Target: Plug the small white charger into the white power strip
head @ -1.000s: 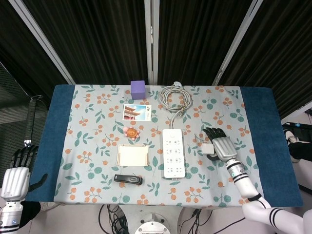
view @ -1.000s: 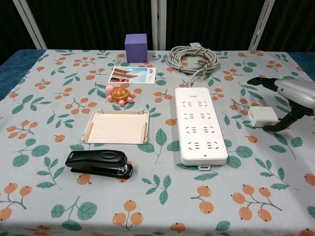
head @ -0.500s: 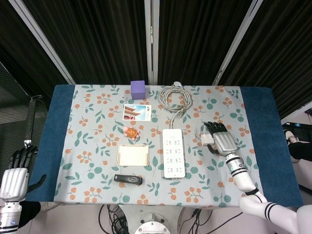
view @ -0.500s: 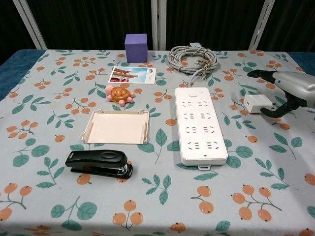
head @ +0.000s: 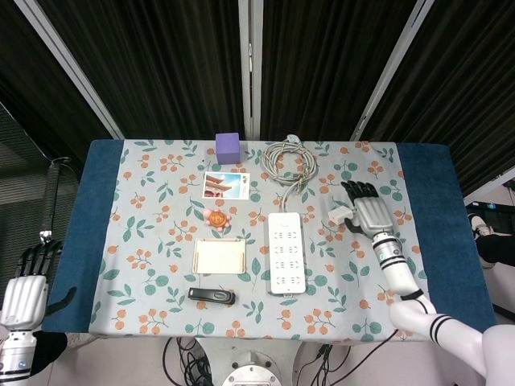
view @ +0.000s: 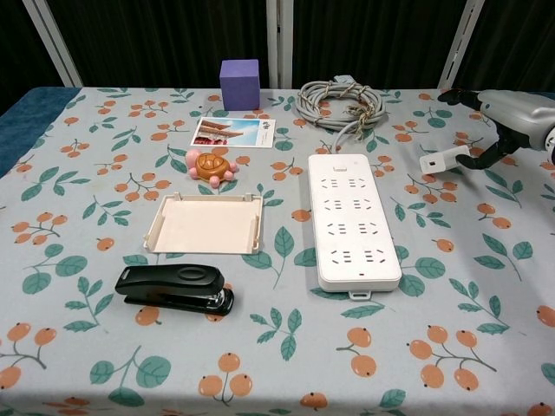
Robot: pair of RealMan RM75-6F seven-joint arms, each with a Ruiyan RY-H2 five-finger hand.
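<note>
The small white charger (view: pixel 443 160) rests on the cloth, right of the white power strip (view: pixel 350 218), and my right hand (view: pixel 510 121) touches it with only the thumb, its fingers clear of it. From the head view the charger (head: pixel 341 214) sits at the left edge of that hand (head: pixel 366 213), level with the top end of the strip (head: pixel 287 252). The strip lies flat in the middle of the table with its sockets facing up. Off the table's lower left corner, my left hand (head: pixel 22 293) hangs with its fingers apart and holds nothing.
The strip's coiled grey cable (view: pixel 340 102) lies behind it. Left of the strip are a beige tray (view: pixel 206 224), a black stapler (view: pixel 175 288), an orange turtle toy (view: pixel 210 165), a photo card (view: pixel 232 132) and a purple cube (view: pixel 240 83).
My right hand has pushed the charger along the cloth with its thumb toward the table's far side, tilting it. The left hand has barely moved.
</note>
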